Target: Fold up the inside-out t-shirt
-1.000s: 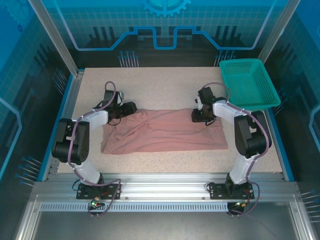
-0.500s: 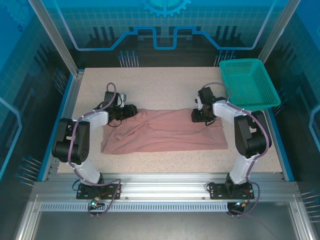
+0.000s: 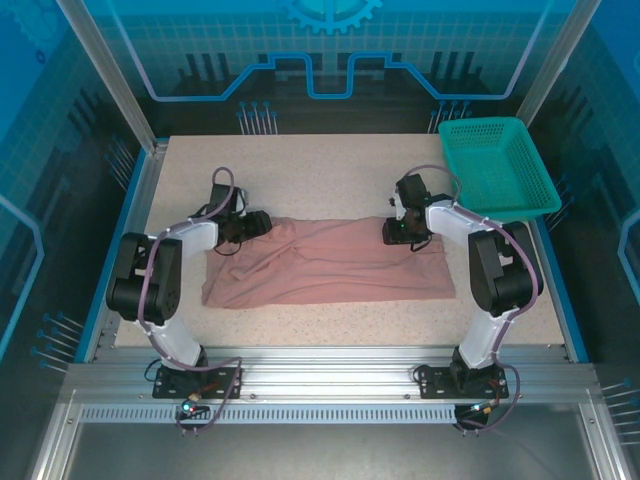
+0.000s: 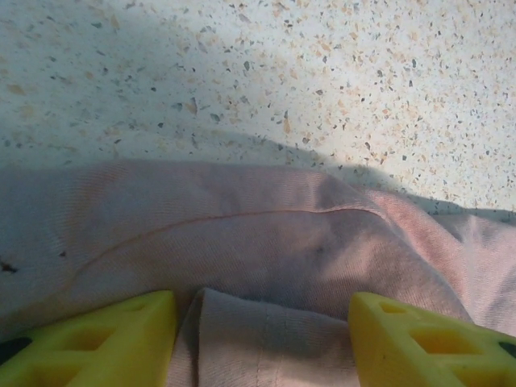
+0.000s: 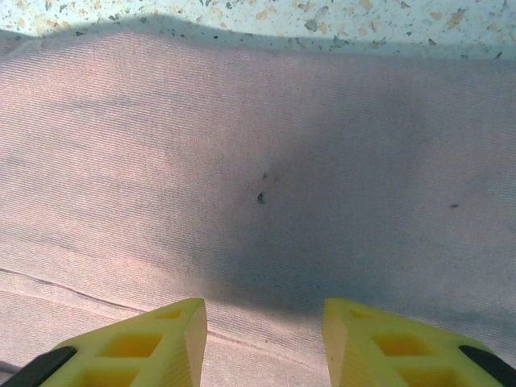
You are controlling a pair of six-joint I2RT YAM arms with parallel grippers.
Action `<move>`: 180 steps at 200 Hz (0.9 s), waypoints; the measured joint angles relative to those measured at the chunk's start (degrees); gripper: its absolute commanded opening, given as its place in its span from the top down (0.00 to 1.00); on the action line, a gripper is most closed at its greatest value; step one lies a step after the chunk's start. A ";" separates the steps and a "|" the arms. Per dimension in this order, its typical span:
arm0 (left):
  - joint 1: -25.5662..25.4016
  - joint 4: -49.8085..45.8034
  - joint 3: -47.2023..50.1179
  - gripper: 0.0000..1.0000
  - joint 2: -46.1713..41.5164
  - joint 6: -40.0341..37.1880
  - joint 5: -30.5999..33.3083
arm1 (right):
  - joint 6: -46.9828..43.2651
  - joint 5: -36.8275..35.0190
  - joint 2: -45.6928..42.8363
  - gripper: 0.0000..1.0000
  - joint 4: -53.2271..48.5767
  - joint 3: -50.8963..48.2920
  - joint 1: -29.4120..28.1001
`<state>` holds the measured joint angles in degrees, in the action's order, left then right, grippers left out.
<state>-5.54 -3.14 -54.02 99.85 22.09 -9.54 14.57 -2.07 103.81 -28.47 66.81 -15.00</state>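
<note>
**Inspector:** Speckled table (image 3: 340, 165) inside a blue-lit enclosure, with a teal basket (image 3: 495, 165) at the far right corner. Where is the garment?

**Onlooker:** The t-shirt (image 3: 330, 262) lies across the middle of the table as a long band between the two arms. Its right part is flat and its left end is rumpled.

**Inspector:** Tools?

**Onlooker:** The left gripper (image 3: 262, 222) is at the shirt's far left corner. Its jaws are spread, and a raised ridge of cloth sits between the yellow fingers (image 4: 105, 339) without being pinched. The right gripper (image 3: 397, 232) is low over the far edge towards the right, also spread. Flat cloth shows in the gap and nothing is held.

**Inspector:** Step in hand?

**Onlooker:** In my judgement, both are lining up to take hold along the far edge, ahead of a fold.

**Inspector:** Requirement for the next move?

**Onlooker:** Both should close on the edge itself. The left must catch that ridge cleanly, not a stray layer. After that they should lift evenly, or the band will skew.
</note>
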 measured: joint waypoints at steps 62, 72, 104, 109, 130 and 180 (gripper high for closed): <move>0.00 0.04 -0.20 0.67 0.39 0.15 -3.28 | 0.00 0.22 0.00 0.57 0.00 0.00 -0.28; 0.00 0.07 -0.22 0.71 0.39 -0.07 -3.56 | 0.00 0.22 0.02 0.57 0.00 0.00 -0.35; 0.00 0.07 -0.22 0.88 0.39 0.02 -4.37 | 0.00 0.22 0.02 0.57 0.00 0.00 -0.37; 0.00 0.04 -0.22 0.90 0.39 0.20 -4.46 | 0.00 0.22 0.02 0.57 0.00 0.00 -0.37; 0.00 0.04 -0.22 0.94 0.26 0.00 -4.94 | -0.02 0.20 0.02 0.57 0.00 0.00 -0.37; -0.07 0.20 2.54 0.97 -6.51 0.02 -5.42 | -0.24 0.17 0.02 0.57 -0.17 0.02 -0.37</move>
<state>-5.61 -2.94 -51.48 93.34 22.11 -14.96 14.33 -1.89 103.83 -28.64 66.83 -15.38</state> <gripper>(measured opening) 0.056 0.426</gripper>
